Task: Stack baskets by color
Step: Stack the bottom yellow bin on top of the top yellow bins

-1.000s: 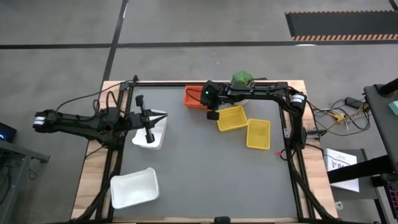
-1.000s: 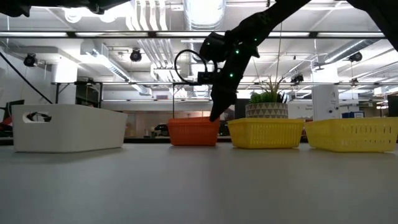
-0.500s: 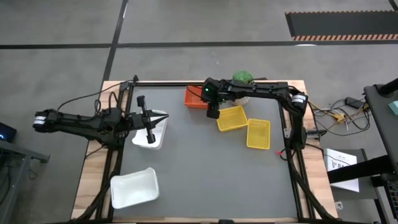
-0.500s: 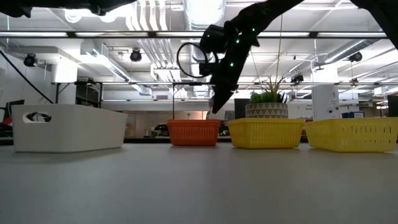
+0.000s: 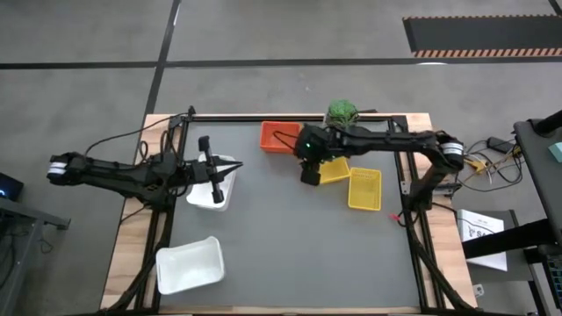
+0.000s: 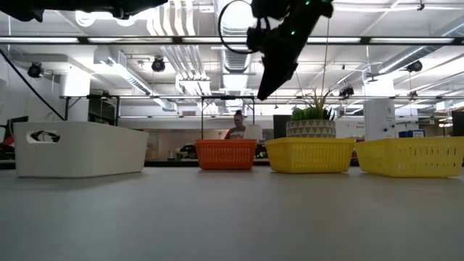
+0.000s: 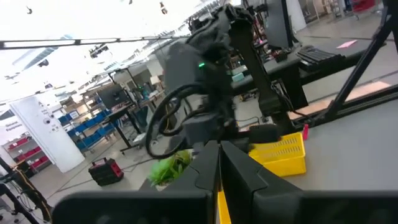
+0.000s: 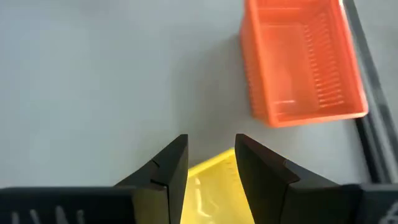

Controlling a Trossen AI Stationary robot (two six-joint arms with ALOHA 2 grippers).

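Baskets lie in three groups on the grey table [image 5: 281, 246]. Orange basket [image 5: 276, 138] stands near the far edge, at about 12 o'clock from the table's middle, with its long axis parallel to that edge. Just beside it, toward 3 o'clock, lies the first yellow basket [image 5: 333, 169], turned at a slant, and the right arm covers part of it. Second yellow basket [image 5: 365, 189] lies next, toward 4 o'clock, with its long axis running almost from the far edge to the near edge. One white basket [image 5: 222, 190] lies at 9 o'clock, partly under the left arm, and another white basket [image 5: 189, 265] sits near the near left corner, at 7 o'clock, slightly tilted. The middle and the near right part of the table are open.

The right gripper [image 5: 309, 174] hangs in the air above the near corner of the first yellow basket; the orange basket is at 11 o'clock from it. Its fingers [image 8: 165, 168] stand apart, and they hold nothing. The left gripper [image 5: 217, 196] is over the first white basket, with its fingers [image 7: 208, 171] pressed together. A green plant [image 5: 342, 111] stands at the far edge.
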